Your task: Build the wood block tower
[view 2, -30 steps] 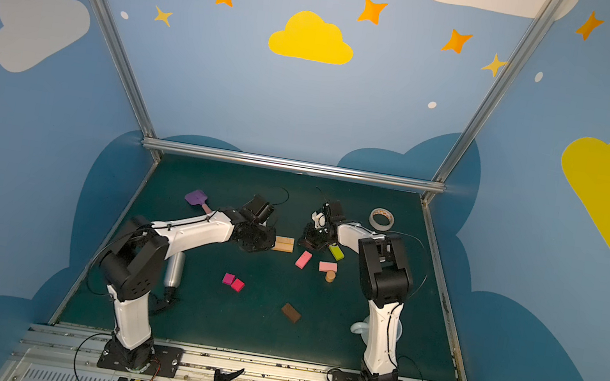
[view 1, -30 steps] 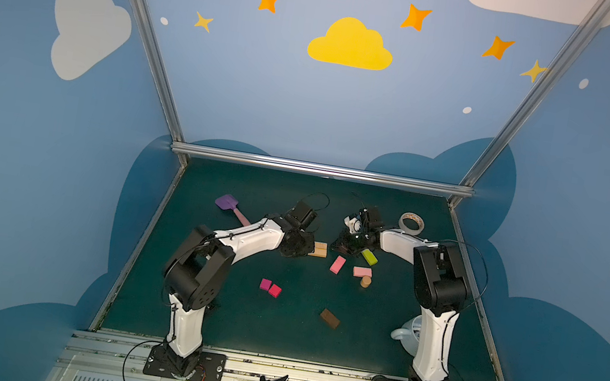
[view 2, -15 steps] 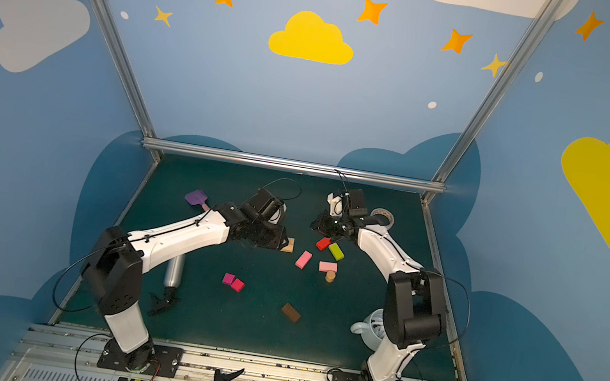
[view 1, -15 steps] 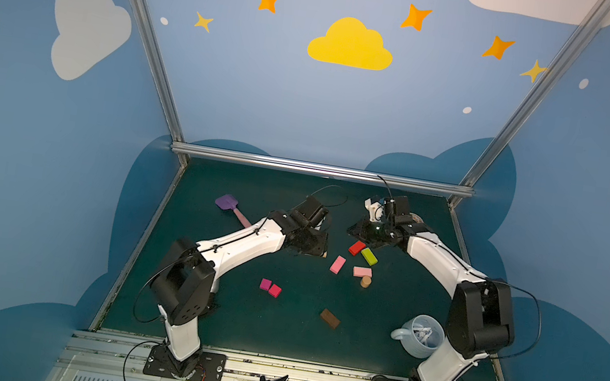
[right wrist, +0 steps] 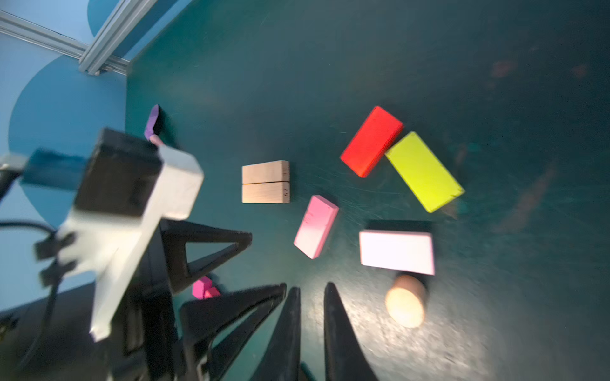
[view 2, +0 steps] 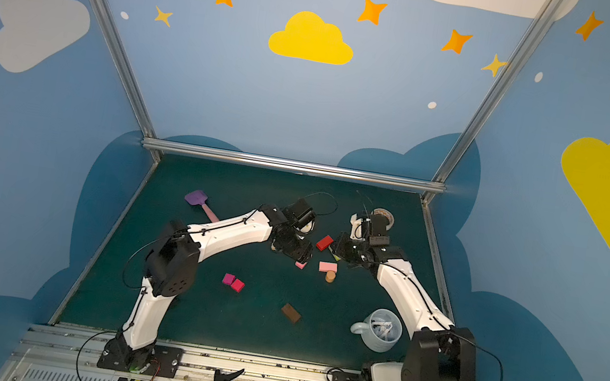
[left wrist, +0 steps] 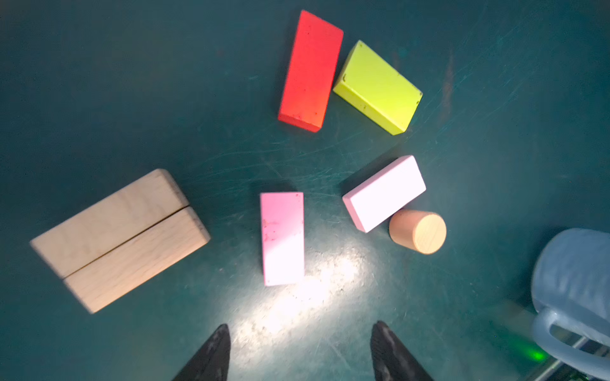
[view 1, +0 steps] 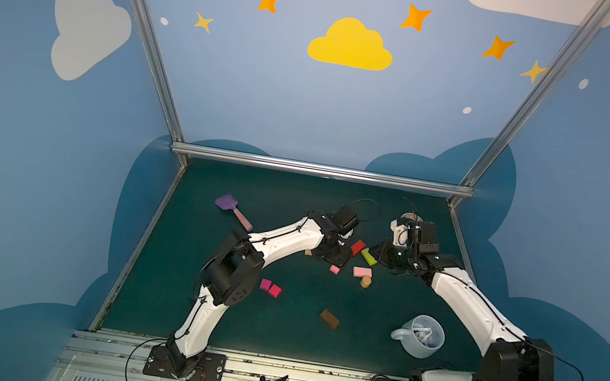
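Pressed together a second ago, left tool (left wrist: 301,325) now spreads wide, right tool (right wrist: 312,288) barely, both empty.

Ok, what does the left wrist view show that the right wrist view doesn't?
Only left wrist: the blue-grey mug. Only right wrist: the purple spatula and the magenta squares. Both: the tan pair, red block, lime block, pink block, paler pink block and the cylinder, all lying loose on the table.
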{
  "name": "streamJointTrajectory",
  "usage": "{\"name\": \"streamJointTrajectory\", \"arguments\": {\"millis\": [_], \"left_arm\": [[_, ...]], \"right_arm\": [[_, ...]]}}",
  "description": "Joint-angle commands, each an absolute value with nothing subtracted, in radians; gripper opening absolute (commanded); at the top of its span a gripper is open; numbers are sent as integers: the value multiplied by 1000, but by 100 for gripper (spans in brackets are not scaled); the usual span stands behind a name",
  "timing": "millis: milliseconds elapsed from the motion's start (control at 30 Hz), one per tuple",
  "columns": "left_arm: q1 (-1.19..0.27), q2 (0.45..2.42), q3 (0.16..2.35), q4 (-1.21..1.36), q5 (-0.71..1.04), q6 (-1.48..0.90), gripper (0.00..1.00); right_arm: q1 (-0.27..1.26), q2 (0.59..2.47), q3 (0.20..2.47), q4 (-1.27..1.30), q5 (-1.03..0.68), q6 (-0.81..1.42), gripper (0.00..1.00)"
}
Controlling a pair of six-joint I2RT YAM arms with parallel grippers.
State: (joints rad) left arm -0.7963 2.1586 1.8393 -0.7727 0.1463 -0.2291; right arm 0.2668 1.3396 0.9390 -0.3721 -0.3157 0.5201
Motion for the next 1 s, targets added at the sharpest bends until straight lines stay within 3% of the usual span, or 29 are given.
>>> {"name": "streamJointTrajectory", "arguments": {"millis": [0,267,967], "left_arm": [[-805,2228,1949,-899,96,-190,67],[-815,2379,2166,-1045,11,-174,61],[-819,2492,2260,-1068,29,-188,62]], "right_arm": [[244,1288,893,-363,-298,535,18],[202,1235,831,-336,-314,543,19],[164,1212,786,-295,-356,545,20]]}}
